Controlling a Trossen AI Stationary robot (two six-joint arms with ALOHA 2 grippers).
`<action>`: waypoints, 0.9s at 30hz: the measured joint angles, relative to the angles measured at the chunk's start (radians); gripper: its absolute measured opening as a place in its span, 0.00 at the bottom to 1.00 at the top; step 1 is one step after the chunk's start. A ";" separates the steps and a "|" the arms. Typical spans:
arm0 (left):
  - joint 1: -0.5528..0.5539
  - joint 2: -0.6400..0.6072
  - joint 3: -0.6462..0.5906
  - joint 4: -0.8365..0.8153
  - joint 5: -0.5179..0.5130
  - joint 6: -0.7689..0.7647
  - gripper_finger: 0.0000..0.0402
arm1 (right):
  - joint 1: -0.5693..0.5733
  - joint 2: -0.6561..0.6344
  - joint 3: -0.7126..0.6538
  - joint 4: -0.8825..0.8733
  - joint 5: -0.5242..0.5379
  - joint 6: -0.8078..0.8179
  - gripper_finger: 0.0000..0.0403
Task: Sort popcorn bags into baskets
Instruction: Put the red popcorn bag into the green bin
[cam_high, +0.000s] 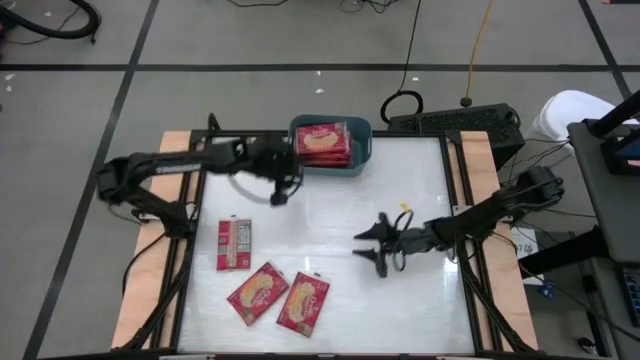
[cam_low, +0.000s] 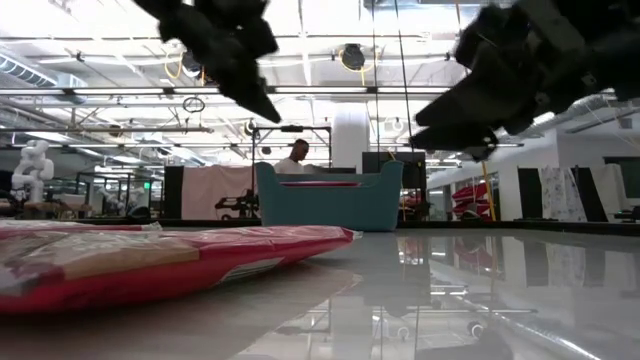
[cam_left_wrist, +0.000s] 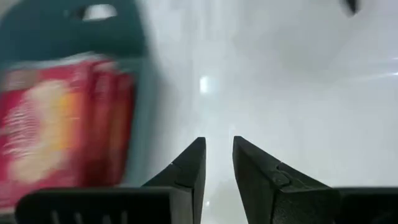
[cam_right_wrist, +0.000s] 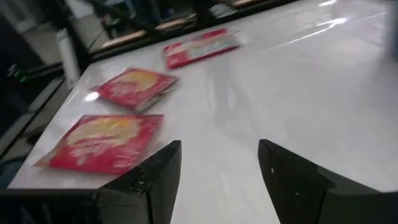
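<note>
The teal basket (cam_high: 362, 146) stands at the table's far edge with several red popcorn bags (cam_high: 322, 142) stacked flat inside; the left wrist view shows it blurred (cam_left_wrist: 134, 93) with the bags (cam_left_wrist: 62, 124). My left gripper (cam_high: 278, 196) hangs above the table just near and left of the basket, its fingers (cam_left_wrist: 217, 146) a narrow gap apart with nothing between them. My right gripper (cam_high: 368, 246) stands open over the table's middle, empty (cam_right_wrist: 217, 162). Three more bags lie flat on the table at the near left (cam_high: 234, 243), (cam_high: 257, 292), (cam_high: 303, 302).
Wooden side rails (cam_high: 150, 290) border the white table top. A black case and cables lie beyond the far edge. Bare white surface (cam_high: 400, 310) lies at the near right. In the low view a near bag (cam_low: 150, 255) fills the left foreground.
</note>
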 joint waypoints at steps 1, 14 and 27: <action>-0.026 -0.031 -0.046 0.034 0.003 -0.013 0.21 | 0.007 0.035 0.039 -0.021 -0.017 -0.006 0.51; -0.337 -0.202 -0.476 0.342 -0.036 -0.217 0.21 | 0.095 0.435 0.495 -0.304 -0.186 -0.190 0.51; -0.455 -0.202 -0.625 0.728 -0.070 -0.324 0.21 | 0.048 0.568 0.539 -0.279 0.122 -0.243 0.51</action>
